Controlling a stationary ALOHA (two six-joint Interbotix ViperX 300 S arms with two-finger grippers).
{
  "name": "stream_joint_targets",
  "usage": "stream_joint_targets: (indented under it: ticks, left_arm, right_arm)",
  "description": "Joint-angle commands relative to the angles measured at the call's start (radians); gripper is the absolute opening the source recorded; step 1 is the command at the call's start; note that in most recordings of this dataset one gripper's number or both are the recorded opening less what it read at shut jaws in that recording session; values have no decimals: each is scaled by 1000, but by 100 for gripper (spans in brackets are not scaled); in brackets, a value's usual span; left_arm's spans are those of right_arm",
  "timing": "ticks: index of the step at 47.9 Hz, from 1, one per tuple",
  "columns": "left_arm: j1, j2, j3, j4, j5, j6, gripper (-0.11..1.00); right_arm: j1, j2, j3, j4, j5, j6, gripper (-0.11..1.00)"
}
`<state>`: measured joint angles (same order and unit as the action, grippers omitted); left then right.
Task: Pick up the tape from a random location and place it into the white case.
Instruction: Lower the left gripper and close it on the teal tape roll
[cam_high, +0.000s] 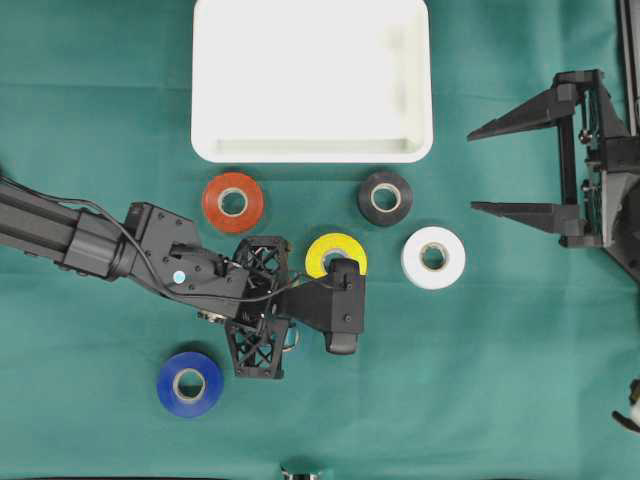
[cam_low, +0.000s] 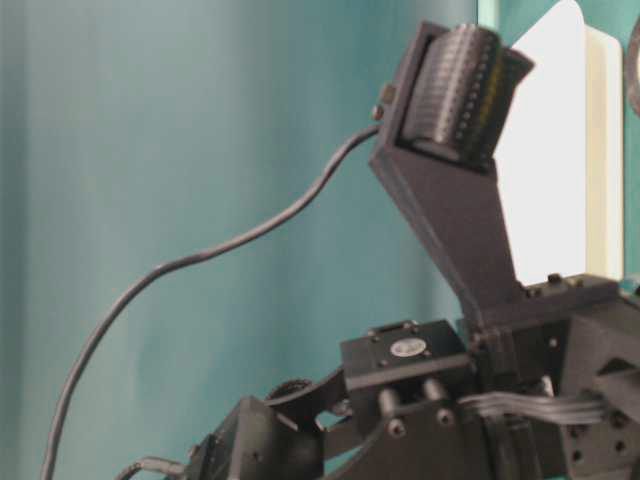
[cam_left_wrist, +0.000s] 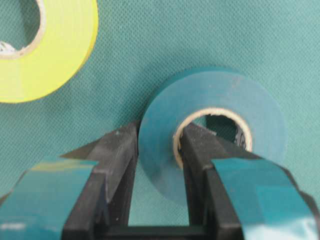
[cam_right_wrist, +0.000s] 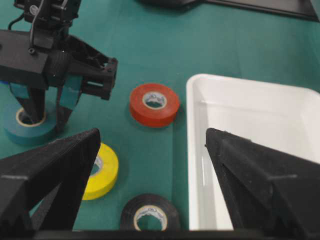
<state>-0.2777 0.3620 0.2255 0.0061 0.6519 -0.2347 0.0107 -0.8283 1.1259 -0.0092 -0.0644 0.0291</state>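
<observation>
A teal tape roll (cam_left_wrist: 220, 95) lies on the green cloth under my left gripper (cam_left_wrist: 160, 131). That gripper points down and is shut on the roll's wall, one finger inside the cardboard core and one outside. The right wrist view shows the same roll (cam_right_wrist: 20, 131) at the far left with the left gripper (cam_right_wrist: 47, 117) on it. From overhead the gripper's body hides nearly all of the roll. The white case (cam_high: 310, 150) stands empty at the back centre. My right gripper (cam_high: 480, 168) hangs open at the right edge, holding nothing.
Other rolls lie between the case and the table's front: red (cam_high: 210, 205), black (cam_high: 385, 180), yellow (cam_high: 322, 250) partly hidden from overhead by the left wrist's housing, white (cam_high: 433, 278) and blue (cam_high: 170, 390). The left arm (cam_high: 60, 230) reaches in from the left.
</observation>
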Motion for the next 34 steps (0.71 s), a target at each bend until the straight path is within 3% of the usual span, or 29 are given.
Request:
stream_joint_targets:
  ticks: [1,34]
  left_arm:
    - [-11,-37,-20,-2,6,-2,21]
    - [-17,-216,-81,-2,153,-3,21]
  right_arm:
    - [2,5,-23,0,-5,3,92]
    - [5,6,-25,2,-2,3,92]
